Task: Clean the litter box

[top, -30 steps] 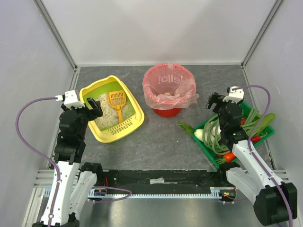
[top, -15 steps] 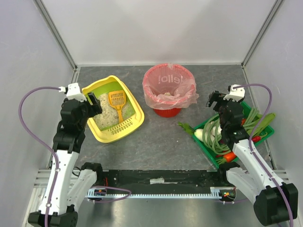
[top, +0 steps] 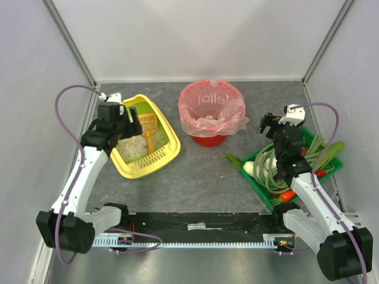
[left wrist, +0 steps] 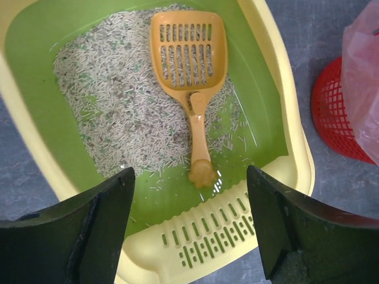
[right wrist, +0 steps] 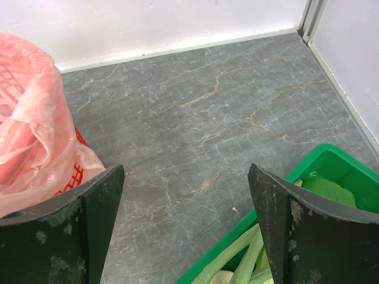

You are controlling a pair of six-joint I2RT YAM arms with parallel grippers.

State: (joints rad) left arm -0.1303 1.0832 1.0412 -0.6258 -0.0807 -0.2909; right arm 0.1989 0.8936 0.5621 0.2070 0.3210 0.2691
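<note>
Left claw spread wide above the litter box
Orange slotted plastic scoop lies on pale grainy litter inside smooth green walls; right claw also spread, holding nothing

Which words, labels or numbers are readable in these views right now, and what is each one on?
"hello" (probably; white letters that seem to read reversed through the plastic, so not certain): on the pink bag lining the red bin, top view.
Litter box, orange scoop, green vegetable tray: no text visible.
Both wrist views: nothing readable.
</note>
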